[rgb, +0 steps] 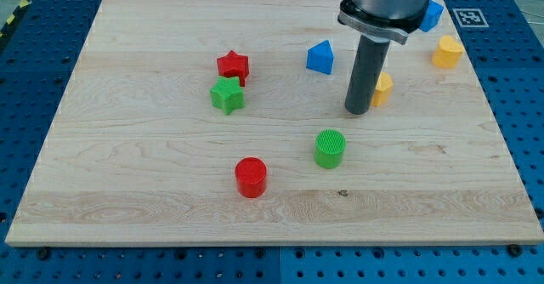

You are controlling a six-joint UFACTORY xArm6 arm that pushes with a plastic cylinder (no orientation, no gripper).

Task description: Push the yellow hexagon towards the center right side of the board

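A yellow block point(384, 89) lies right of the board's middle, its left part hidden behind my rod; it looks like the hexagon, though its shape is only partly visible. My tip point(358, 112) rests on the board just left of and slightly below this block, touching or almost touching it. A second yellow many-sided block point(447, 52) lies near the view's top right.
A blue peaked block point(320, 57) lies up-left of the tip. A blue block point(433, 15) sits at the top right, partly behind the arm. A red star point(232, 65) and a green star point(227, 94) touch left of centre. A green cylinder point(330, 148) and a red cylinder point(251, 177) lie lower down.
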